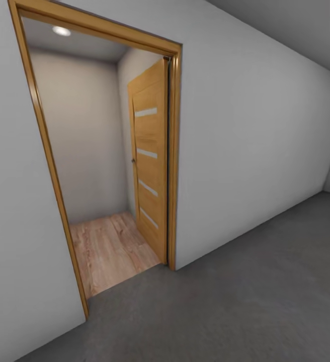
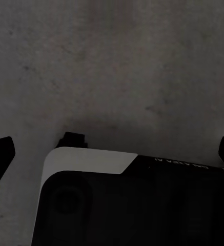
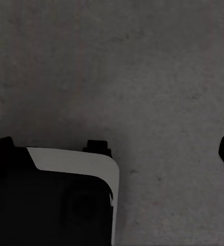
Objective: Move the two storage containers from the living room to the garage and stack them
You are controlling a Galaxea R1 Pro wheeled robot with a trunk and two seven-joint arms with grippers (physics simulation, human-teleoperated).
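Over the floor (image 1: 265, 301) by the orange door (image 1: 150, 161), both grippers' jaws spread, empty; no readable writing.

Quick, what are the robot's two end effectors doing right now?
Left end effector: open, holding nothing, over the grey floor.
Right end effector: open, holding nothing, over the same floor.

floor (image 1: 265, 301) — dark grey speckled concrete, bare | garage — pale grey walls
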